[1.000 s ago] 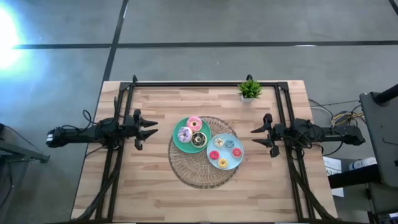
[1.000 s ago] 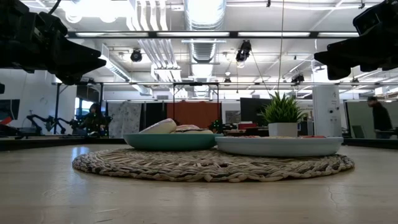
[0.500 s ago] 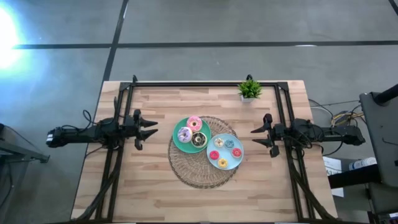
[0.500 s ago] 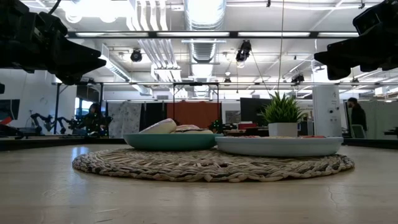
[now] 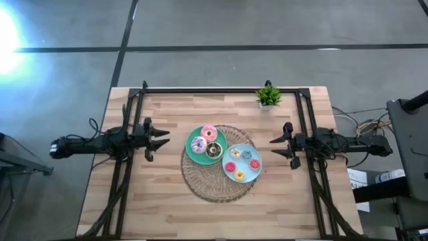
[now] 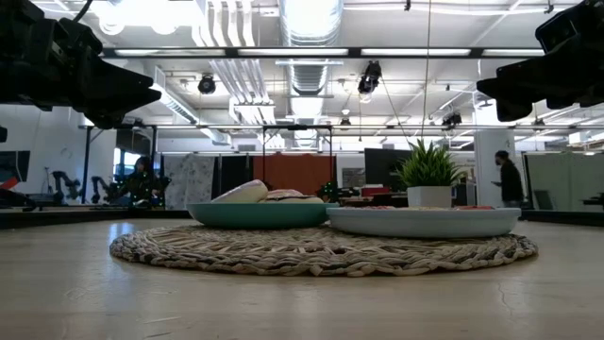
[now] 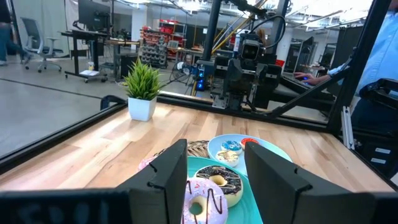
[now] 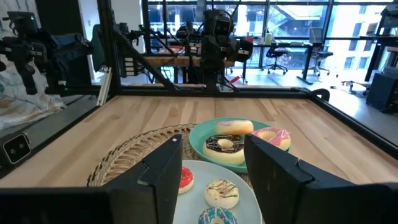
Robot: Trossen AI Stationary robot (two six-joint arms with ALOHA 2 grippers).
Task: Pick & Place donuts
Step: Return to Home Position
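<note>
Three larger donuts, pink [image 5: 209, 132], lilac [image 5: 198, 144] and brown [image 5: 214, 150], lie on the green plate [image 5: 192, 155]. Four small ones, two red [image 5: 230, 167], one blue [image 5: 254, 165] and one orange [image 5: 239, 175], lie on the light-blue plate [image 5: 249, 175], with a further pale one [image 5: 245, 154] beside them. Both plates rest on the round woven mat [image 5: 207, 187]. My left gripper [image 5: 162, 138] hovers open left of the mat, above the table. My right gripper [image 5: 275, 148] hovers open right of the mat. The wrist views show the brown donut [image 7: 217, 182] and the same donut [image 8: 224, 144] from either side.
A small potted plant [image 5: 269, 96] stands near the far edge, right of centre. A black frame [image 5: 221, 90] runs along the far edge and both sides. Bare wood lies near the table's near edge [image 5: 214, 221]. A person walks in the room far behind the table [image 6: 510, 179].
</note>
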